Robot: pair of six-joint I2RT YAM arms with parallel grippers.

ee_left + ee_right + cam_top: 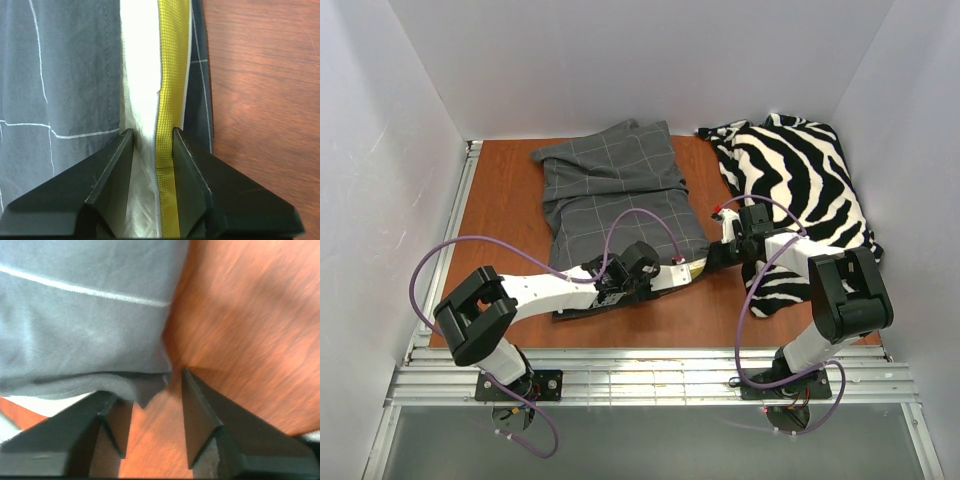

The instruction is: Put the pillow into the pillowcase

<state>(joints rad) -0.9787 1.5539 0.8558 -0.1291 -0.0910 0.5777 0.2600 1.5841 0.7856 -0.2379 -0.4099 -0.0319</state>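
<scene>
Near the desk's (510, 200) near edge, your left gripper (152, 137) is pinching the pillow (142, 60) by its yellow-green side, with pillowcase (60, 75) cloth lying on both sides of it. Just to its right, your right gripper (156, 385) has its jaws spread, and the pillowcase's corner hem dips between them unclamped. The pillowcase stretches on to the far edge. Zebra cloth (800, 180) fills the far right corner.

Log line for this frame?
left gripper: shut on pillow edge | right gripper: open, at pillowcase hem | pillow: mostly inside, edge showing
</scene>
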